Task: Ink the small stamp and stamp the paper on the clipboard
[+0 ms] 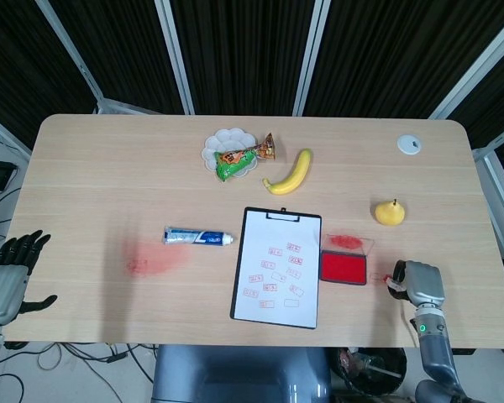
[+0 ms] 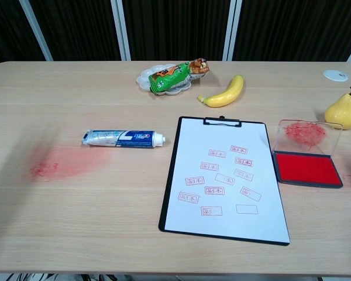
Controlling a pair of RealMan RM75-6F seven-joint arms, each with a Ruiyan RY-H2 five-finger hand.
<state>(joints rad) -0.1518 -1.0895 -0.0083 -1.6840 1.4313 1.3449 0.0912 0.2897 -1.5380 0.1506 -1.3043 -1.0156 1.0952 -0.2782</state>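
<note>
While the counter (image 1: 84, 159) fills both views, we see our two hands only from the head camera. Our left hand (image 1: 8, 277) hangs off the counter's left edge with its fingers spread, holding nothing. Our right hand (image 1: 416, 285) sits at the counter's near right edge, just right of the ink pad; something small and red shows at its fingers, but we cannot tell whether that is the small stamp or whether the hand grips it. The clipboard (image 2: 171, 187) lies near the middle, its paper (image 2: 222, 175) bearing many red stamp marks. The ink pad (image 2: 306, 168) lies open just right of it, lid tilted back. A toothpaste tube (image 2: 124, 139) lies to the left, beside a red smear (image 2: 61, 163). Behind are a banana (image 2: 225, 93), a pear (image 2: 343, 112) and a snack bag on a plate (image 2: 145, 79).
</note>
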